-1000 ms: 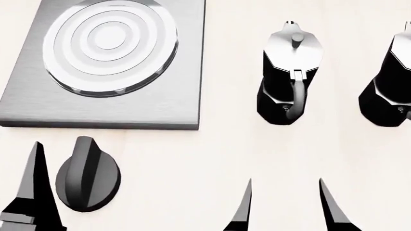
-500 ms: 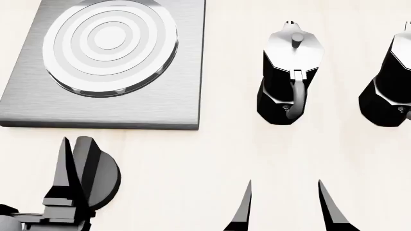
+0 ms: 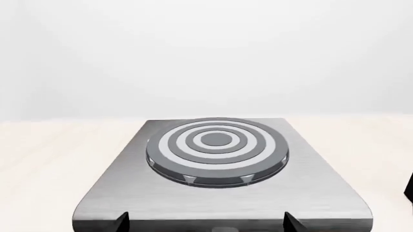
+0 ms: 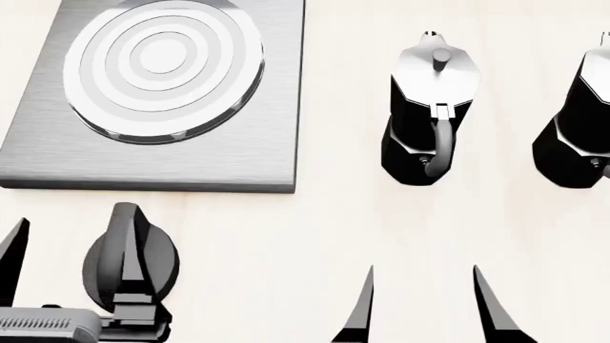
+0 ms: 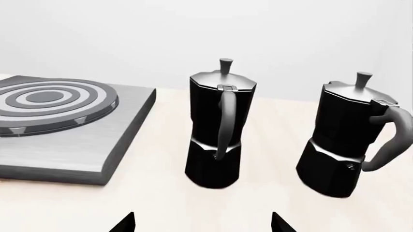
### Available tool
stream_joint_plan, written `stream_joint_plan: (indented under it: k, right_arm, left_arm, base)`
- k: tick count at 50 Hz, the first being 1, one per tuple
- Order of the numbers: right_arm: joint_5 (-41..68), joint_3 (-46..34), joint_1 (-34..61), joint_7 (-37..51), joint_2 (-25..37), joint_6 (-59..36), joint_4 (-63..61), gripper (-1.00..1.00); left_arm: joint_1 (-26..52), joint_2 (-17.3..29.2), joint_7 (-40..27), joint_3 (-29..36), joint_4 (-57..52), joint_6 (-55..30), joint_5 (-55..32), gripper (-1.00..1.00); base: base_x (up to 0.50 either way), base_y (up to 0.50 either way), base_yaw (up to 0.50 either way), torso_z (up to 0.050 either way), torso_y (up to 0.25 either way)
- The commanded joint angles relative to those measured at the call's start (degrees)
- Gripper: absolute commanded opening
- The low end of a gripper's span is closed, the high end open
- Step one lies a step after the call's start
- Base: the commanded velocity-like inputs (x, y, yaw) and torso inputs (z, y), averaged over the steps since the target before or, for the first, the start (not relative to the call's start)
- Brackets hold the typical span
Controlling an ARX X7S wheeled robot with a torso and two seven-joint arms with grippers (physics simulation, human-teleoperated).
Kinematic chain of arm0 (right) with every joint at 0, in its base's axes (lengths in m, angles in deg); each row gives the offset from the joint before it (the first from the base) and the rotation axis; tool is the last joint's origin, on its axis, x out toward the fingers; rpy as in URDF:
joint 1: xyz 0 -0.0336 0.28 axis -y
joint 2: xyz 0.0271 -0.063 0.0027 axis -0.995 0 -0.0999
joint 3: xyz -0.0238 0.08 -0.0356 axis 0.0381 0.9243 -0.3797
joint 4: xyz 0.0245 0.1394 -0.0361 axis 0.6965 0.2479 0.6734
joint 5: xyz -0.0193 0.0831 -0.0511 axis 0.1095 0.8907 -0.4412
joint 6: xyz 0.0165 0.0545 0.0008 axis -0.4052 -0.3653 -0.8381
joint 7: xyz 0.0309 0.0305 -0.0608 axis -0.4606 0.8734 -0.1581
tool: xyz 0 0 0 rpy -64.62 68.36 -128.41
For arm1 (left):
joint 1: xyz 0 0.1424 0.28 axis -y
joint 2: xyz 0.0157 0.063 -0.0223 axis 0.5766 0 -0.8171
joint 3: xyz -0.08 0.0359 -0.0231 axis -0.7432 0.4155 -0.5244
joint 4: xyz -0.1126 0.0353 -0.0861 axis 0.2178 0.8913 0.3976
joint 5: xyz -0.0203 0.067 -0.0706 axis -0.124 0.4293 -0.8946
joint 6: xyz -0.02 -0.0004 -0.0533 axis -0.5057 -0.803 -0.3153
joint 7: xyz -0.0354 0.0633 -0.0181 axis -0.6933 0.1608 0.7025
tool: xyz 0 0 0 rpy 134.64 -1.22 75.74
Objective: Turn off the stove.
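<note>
Since half a second back, our left gripper [image 4: 71, 254] had spread wide, so one finger sat out by the left edge of the bench and the other lay over the knob [image 4: 131, 261], where before both fingers were bunched up on the knob's left side. We couldn't tell if that finger was actually touching the knob or just hanging above it, but the claw had hold of nothing that we could see. That knob sat near the front-left corner of the bench [image 4: 315, 229], just in front of the stove [image 4: 238, 143], a little apart from it. We saw the stove slab filling the left back part of the bench, burner rings facing up. Our right gripper [image 4: 422, 304] was also wide open and empty, hovering at the front edge over bare bench. Two moka pots [image 4: 429, 107] stood to the right of the stove, well apart from it, handles facing us.
</note>
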Motion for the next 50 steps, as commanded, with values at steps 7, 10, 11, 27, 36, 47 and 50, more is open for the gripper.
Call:
stream_joint_plan:
  k: [7, 10, 11, 27, 36, 47, 50]
  right_arm:
    - [0.24, -0.06, 0.08, 0.20, 0.24, 0.22, 0.20, 1.00]
    - [0.26, -0.15, 0.05, 0.21, 0.26, 0.32, 0.26, 1.00]
    - [0.21, -0.17, 0.07, 0.25, 0.29, 0.32, 0.27, 1.00]
    - [0.58, -0.37, 0.07, 0.24, 0.42, 0.66, 0.72, 1.00]
    - [0.65, -0.50, 0.09, 0.37, 0.54, 0.66, 0.74, 1.00]
    - [0.77, -0.59, 0.12, 0.56, 0.68, 0.60, 0.70, 1.00]
    - [0.77, -0.64, 0.16, 0.60, 0.73, 0.56, 0.68, 1.00]
  left_arm:
    - [1.20, -0.50, 0.18, 1.21, 7.77, 3.25, 1.30, 1.00]
    - [1.33, -0.49, 0.03, 1.40, 8.35, 3.30, 1.60, 1.00]
    - [1.52, -0.54, -0.01, 1.39, 8.72, 3.36, 1.63, 1.00]
    - [3.34, -1.00, -0.74, 1.65, 13.46, 4.56, 2.44, 1.00]
    - [3.99, -1.21, -1.00, 1.86, 16.45, 5.59, 2.69, 1.00]
    - [4.14, -1.02, -1.25, 2.02, 17.98, 6.22, 2.73, 1.00]
    - [4.16, -1.05, -1.38, 1.93, 18.73, 6.49, 2.60, 1.00]
  base:
    - [0.00, 0.00, 0.00, 0.000, 0.000]
    - [0.00, 0.00, 0.00, 0.000, 0.000]
    - [0.00, 0.00, 0.00, 0.000, 0.000]
    - [0.00, 0.00, 0.00, 0.000, 0.000]
    - [0.00, 0.00, 0.00, 0.000, 0.000]
    - [0.00, 0.00, 0.00, 0.000, 0.000]
    - [0.00, 0.00, 0.00, 0.000, 0.000]
